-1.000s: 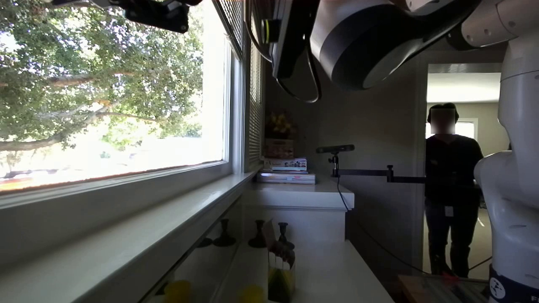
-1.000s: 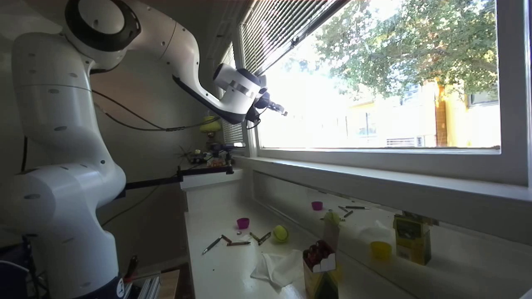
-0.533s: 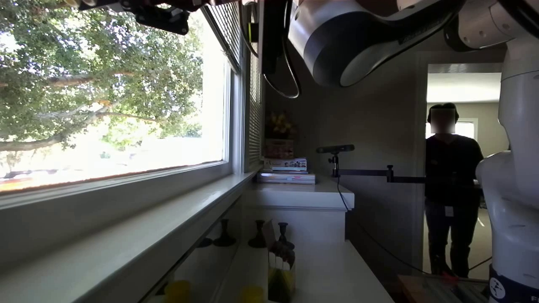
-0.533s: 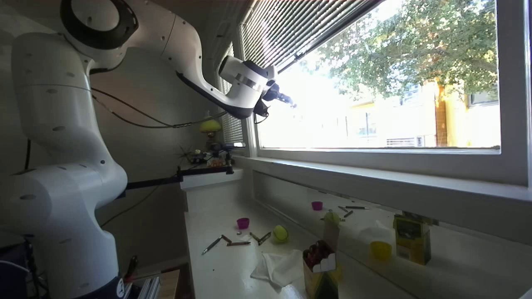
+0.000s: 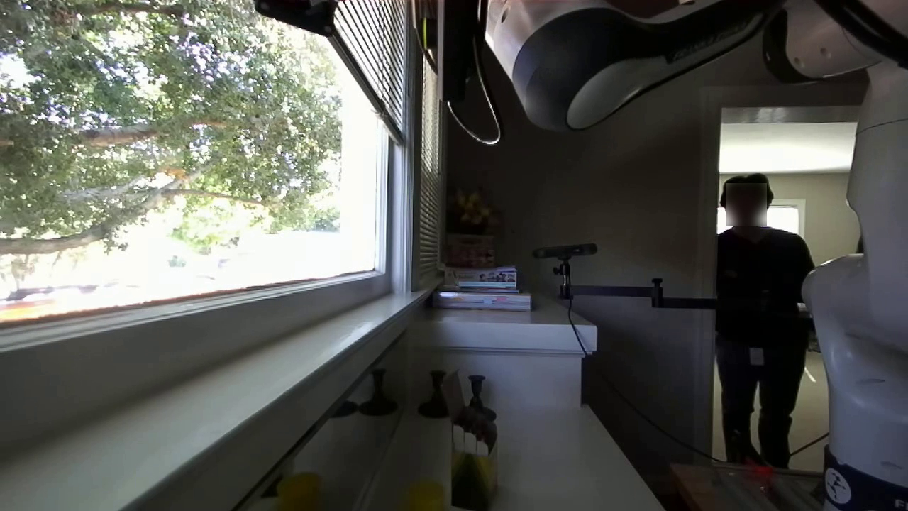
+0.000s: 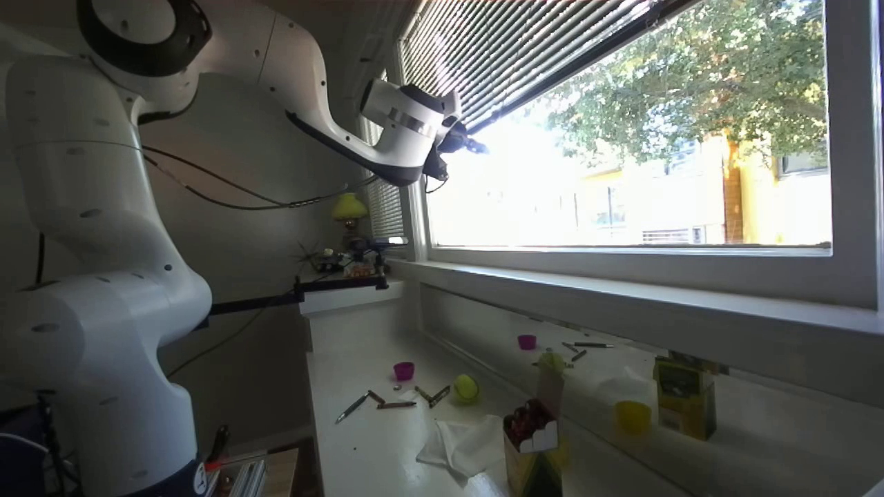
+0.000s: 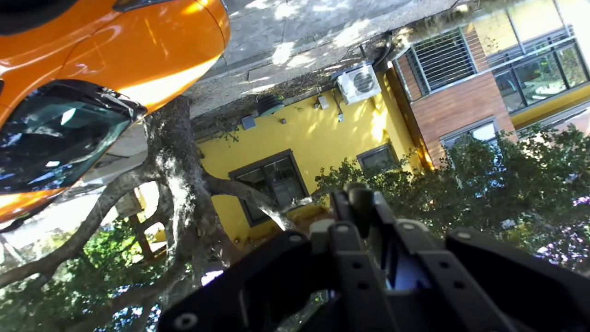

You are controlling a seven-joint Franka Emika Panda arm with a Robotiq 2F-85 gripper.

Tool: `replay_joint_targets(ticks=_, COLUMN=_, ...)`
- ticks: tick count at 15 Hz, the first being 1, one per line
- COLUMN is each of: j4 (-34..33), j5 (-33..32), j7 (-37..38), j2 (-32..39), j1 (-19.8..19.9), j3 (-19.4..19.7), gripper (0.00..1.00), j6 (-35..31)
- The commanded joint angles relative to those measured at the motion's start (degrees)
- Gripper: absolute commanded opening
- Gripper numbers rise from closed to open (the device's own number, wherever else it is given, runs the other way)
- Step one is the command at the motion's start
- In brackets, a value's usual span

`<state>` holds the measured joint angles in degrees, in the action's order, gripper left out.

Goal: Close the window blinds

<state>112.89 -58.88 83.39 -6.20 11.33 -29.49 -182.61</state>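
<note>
The window blinds (image 6: 511,48) are grey-white slats across the upper part of the large window; they also show at the top in an exterior view (image 5: 372,53). Their dark bottom rail (image 6: 580,63) hangs at a slant, lower at the end near the arm. My gripper (image 6: 475,146) is in front of the glass, just below that low end. The gripper (image 5: 312,20) is partly cut off by the top edge in one exterior view. In the wrist view my gripper (image 7: 358,196) is shut on a small dark knob (image 7: 361,203). The blinds are out of the wrist view. Any cord is too thin to see.
The glass pane (image 6: 690,179) and window sill (image 6: 621,283) lie below the blinds. On the counter are a box (image 6: 532,455), a tennis ball (image 6: 466,388), a purple cup (image 6: 404,371) and a cloth (image 6: 463,445). A camera stand (image 5: 565,251) and a person (image 5: 762,284) are behind.
The blinds' bottom rail has come down and covers more of the glass. My gripper has moved toward the window and upward, and the arm has risen a little.
</note>
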Motion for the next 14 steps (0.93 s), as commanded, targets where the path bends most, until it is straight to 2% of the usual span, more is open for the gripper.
replay_joint_targets(ticks=1, j4=2.18, j5=2.64, j7=0.56, j2=-3.77, j1=-0.14, j3=2.03, gripper=0.03, j6=-0.51)
replay_joint_targets(ticks=8, j4=3.84, j5=2.94, j7=0.51, j2=-6.58, j1=-0.71, j3=5.54, gripper=0.03, j6=0.15)
replay_joint_targets(ticks=14, j4=9.77, j5=3.75, j7=-2.5, j2=-8.01, j1=-4.55, j3=7.64, gripper=0.03, j6=0.64)
